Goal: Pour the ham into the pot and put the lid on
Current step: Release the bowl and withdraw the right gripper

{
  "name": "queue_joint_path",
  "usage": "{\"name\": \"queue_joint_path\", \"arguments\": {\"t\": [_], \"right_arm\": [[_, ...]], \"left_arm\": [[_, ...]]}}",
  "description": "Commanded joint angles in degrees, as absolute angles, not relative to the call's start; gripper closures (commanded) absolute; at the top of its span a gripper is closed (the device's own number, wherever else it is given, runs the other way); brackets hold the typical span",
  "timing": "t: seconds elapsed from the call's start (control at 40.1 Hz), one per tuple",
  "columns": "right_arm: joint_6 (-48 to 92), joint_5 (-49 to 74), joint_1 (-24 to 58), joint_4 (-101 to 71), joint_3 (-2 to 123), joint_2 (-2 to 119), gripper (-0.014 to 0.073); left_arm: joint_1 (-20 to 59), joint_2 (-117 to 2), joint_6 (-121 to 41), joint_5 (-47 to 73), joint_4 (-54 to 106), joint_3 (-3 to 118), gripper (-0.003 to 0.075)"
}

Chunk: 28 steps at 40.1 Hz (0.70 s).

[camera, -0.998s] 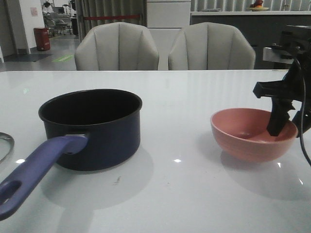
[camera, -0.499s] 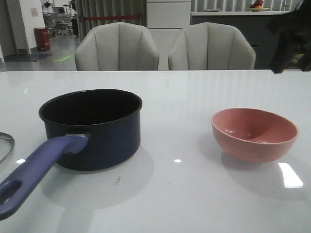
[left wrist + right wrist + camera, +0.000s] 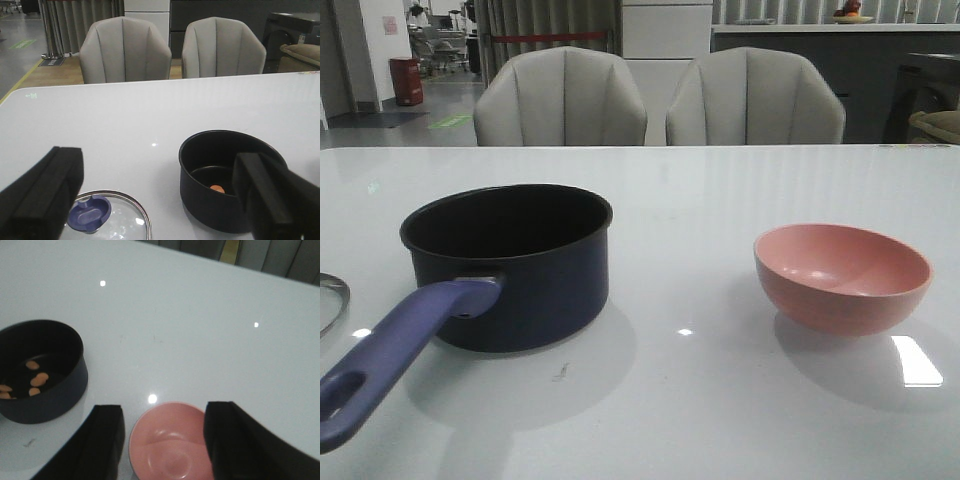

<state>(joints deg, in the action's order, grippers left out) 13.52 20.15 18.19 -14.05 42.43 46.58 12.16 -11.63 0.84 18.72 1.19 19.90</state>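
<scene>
With the ham [image 3: 35,380] already in the pot [image 3: 515,265], we next want the lid [image 3: 107,222], flat at the pot's nine o'clock: glass, slippery, breakable, best pinched by its blue knob [image 3: 90,215], both grippers [image 3: 160,200] [image 3: 162,435] gaping empty.

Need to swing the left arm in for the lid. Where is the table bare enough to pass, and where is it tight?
Bare table runs wide between the pot and the pink bowl, and behind both toward the chairs. It is tight on the left: the lid lies close beside the pot, whose handle juts toward the front edge.
</scene>
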Motion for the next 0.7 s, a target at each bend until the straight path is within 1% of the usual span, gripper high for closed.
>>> {"name": "queue_joint_path", "arguments": {"t": [0.0, 0.225, 0.324, 0.474, 0.674], "right_arm": [[14.17, 12.60, 18.30, -14.59, 38.75, 38.92, 0.0123], [13.40, 5.55, 18.30, -15.90, 19.95, 15.82, 0.0123], [13.40, 2.52, 18.30, -16.56, 14.90, 9.98, 0.0123], [13.40, 2.40, 18.30, -16.61, 12.41, 8.60, 0.0124], [13.40, 4.00, 18.30, -16.67, 12.18, 8.60, 0.0125]], "left_arm": [[12.56, -12.15, 1.19, 14.48, 1.19, 21.44, 0.0083], [12.56, -12.15, 1.19, 14.48, 1.19, 21.44, 0.0083], [12.56, -12.15, 1.19, 14.48, 1.19, 21.44, 0.0083], [12.56, -12.15, 1.19, 14.48, 1.29, 21.44, 0.0083], [12.56, -12.15, 1.19, 14.36, 1.71, 21.44, 0.0083]]}}
